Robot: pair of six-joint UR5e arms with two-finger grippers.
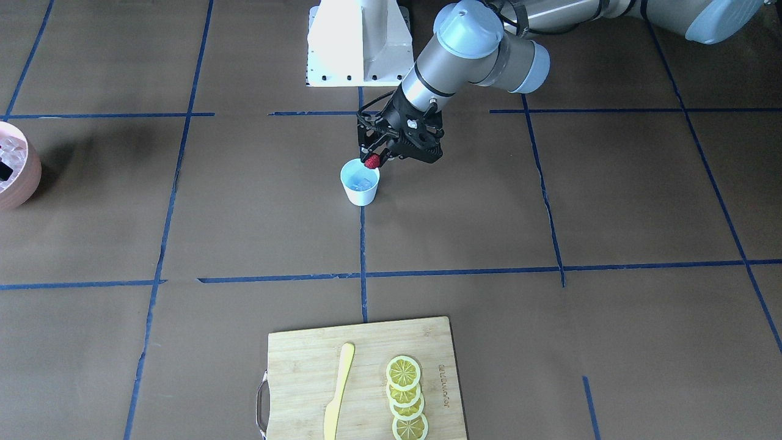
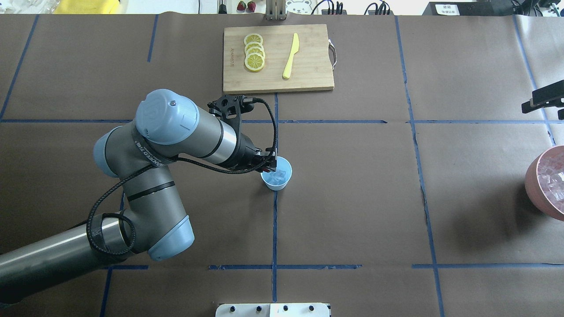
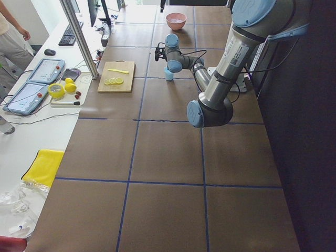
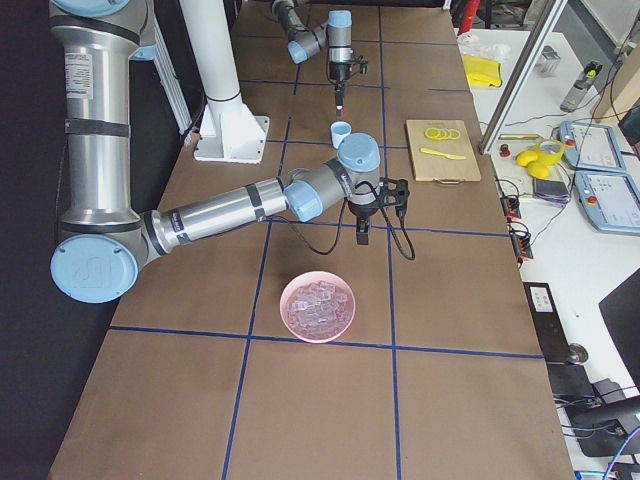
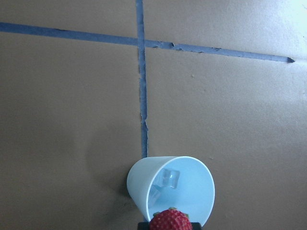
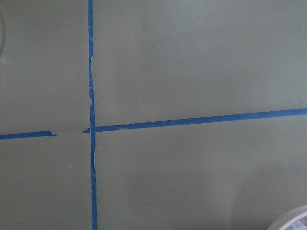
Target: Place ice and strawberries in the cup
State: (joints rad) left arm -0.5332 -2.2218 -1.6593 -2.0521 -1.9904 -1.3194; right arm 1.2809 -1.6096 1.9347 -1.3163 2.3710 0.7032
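One strawberry [image 1: 371, 162] pinched in left hand [image 1: 376, 159] over cup [image 1: 359, 192] holding ice [image 1: 363, 182]; cutting board [image 1: 302, 373] well apart

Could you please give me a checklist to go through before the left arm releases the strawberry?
1. The left pincer clamps the strawberry: ok.
2. The cup stands upright: ok.
3. The ice is in the cup: ok.
4. The strawberry hangs over the opening, not the rim: cannot tell; it shows by the rim.
5. The right pincer is apart from the cup: ok.
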